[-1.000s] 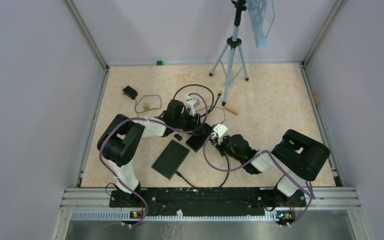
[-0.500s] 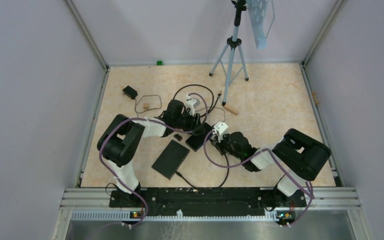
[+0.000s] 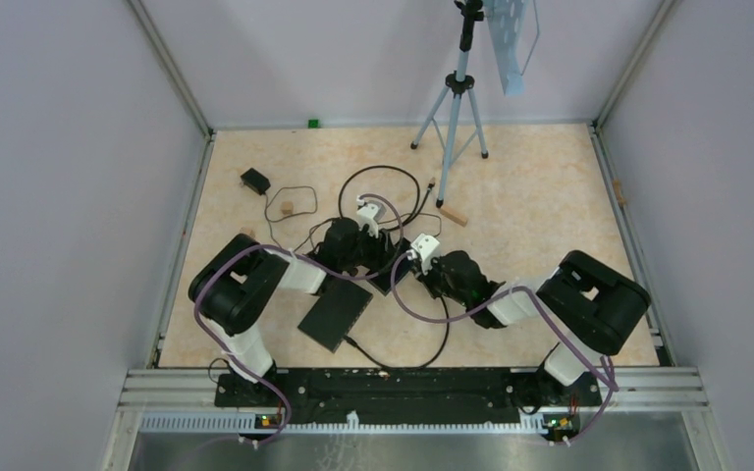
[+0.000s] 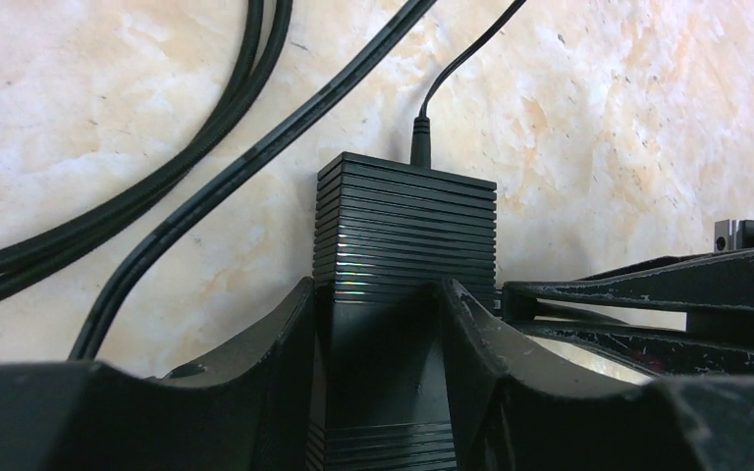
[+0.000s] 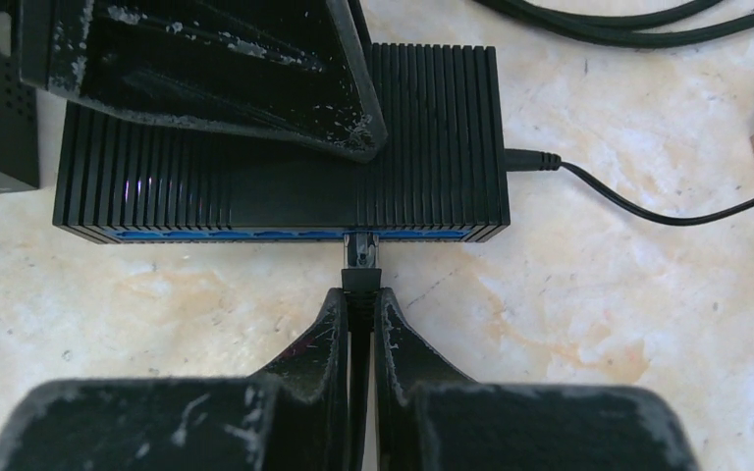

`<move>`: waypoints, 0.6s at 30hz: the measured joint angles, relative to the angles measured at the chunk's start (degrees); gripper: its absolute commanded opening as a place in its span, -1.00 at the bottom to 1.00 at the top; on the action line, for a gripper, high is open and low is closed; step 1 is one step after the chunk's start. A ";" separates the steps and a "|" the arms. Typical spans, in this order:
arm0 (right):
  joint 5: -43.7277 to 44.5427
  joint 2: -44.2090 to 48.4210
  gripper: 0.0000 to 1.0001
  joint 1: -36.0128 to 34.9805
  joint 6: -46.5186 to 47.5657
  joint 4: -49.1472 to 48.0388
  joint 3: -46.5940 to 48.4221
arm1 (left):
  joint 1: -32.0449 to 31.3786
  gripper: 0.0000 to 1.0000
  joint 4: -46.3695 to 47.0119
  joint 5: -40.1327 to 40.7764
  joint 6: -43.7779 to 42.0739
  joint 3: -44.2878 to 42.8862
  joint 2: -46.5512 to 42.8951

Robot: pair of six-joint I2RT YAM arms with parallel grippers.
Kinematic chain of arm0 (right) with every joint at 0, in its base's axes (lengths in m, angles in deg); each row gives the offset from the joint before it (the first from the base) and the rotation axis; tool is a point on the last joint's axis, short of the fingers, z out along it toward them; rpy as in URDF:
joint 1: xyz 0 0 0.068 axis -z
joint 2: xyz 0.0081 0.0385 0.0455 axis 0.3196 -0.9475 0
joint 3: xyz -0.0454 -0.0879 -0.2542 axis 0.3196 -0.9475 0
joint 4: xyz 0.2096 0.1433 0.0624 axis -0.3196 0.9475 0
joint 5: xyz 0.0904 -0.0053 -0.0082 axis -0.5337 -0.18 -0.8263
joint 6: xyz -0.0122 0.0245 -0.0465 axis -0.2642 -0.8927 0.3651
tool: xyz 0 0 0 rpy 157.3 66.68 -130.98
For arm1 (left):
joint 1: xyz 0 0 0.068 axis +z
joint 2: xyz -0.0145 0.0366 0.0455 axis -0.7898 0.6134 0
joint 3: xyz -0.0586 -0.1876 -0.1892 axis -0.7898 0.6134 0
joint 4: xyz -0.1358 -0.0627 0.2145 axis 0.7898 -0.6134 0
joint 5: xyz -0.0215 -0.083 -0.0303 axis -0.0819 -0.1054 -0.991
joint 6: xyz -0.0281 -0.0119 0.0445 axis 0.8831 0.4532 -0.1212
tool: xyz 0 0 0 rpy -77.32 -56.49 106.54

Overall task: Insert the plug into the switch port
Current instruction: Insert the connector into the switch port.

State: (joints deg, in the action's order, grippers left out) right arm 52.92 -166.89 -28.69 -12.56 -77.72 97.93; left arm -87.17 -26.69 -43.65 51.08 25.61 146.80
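The switch (image 5: 432, 128) is a black ribbed box with a blue port row along its near face. My left gripper (image 4: 378, 291) is part open around the switch (image 4: 404, 226), one finger on each side, holding it on the table. My right gripper (image 5: 359, 299) is shut on the plug (image 5: 361, 263), a small clear connector on a black cable. The plug's tip meets the blue port row right of centre; I cannot tell how deep it sits. From above, both grippers (image 3: 377, 253) (image 3: 422, 267) crowd over the switch (image 3: 389, 281), which is mostly hidden.
A flat black box (image 3: 335, 312) lies near-left of the switch. Black cables loop behind it (image 3: 383, 186). A thin power lead (image 5: 628, 201) leaves the switch's right end. A tripod (image 3: 457, 108) stands at the back. A small black adapter (image 3: 254, 181) and wooden blocks (image 3: 287, 208) lie farther back.
The right gripper has moved a little toward the switch with the plug. The left arm has shifted slightly toward the near side with the switch.
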 measured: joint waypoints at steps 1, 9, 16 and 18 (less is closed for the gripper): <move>0.00 0.00 -1.00 0.00 0.52 1.01 0.52 | -0.26 -0.01 0.61 0.90 0.09 0.09 0.11; -0.02 -0.11 -1.00 1.03 5.46 9.55 5.62 | -1.07 0.01 0.83 3.78 -0.94 -1.70 1.27; -1.77 0.76 -1.00 1.14 8.09 7.39 3.43 | -2.10 0.24 -1.99 4.17 -2.29 -2.69 0.94; -3.80 2.40 -1.00 1.36 8.41 7.72 1.90 | -2.95 0.24 -3.82 4.09 -2.62 -3.39 0.66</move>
State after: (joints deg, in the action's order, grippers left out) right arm 49.12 -164.49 -27.34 -4.14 -70.01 99.84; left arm -90.12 -30.52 -39.57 48.46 22.23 147.46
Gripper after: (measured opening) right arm 0.040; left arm 0.617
